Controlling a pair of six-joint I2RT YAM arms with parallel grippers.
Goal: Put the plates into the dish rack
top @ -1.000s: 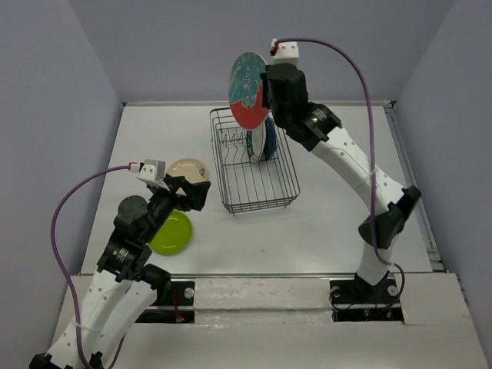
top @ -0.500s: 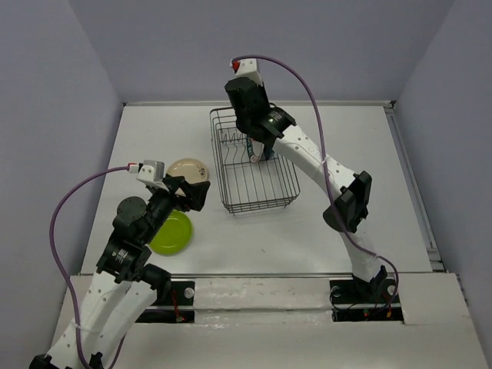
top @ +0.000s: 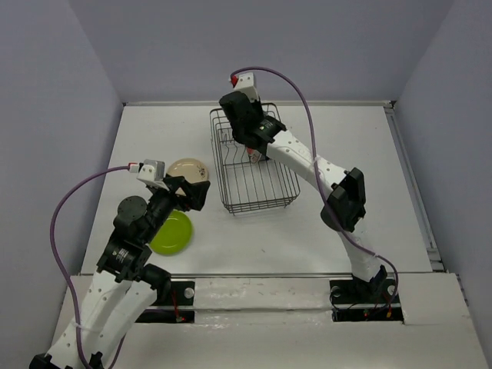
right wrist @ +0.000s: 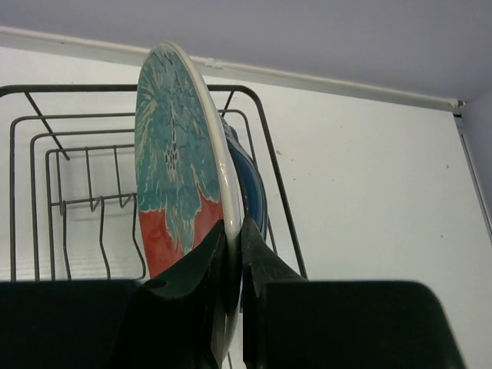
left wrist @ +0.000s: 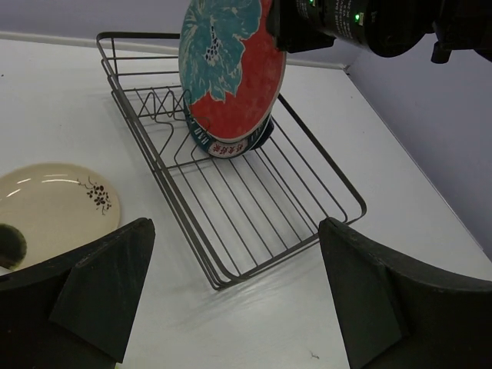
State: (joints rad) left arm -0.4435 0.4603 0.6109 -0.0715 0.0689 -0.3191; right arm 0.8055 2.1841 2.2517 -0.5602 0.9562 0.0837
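Upright at the far end of the dish rack [left wrist: 254, 207], the red plate [left wrist: 231, 69] is held on edge, its rim pinched by the right gripper [right wrist: 231, 231], with a dark blue plate [right wrist: 250, 177] just behind. The rack's nearer half is open wire. The left gripper [left wrist: 234, 254] hovers spread wide near the cream plate [left wrist: 54, 207].

dish rack [left wrist: 254, 209] far half: red plate [left wrist: 231, 69], right hand [right wrist: 233, 238] block | near half: open from above

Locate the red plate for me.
Left wrist view: the red plate is upright at the dish rack's far end, held by the right fingers.
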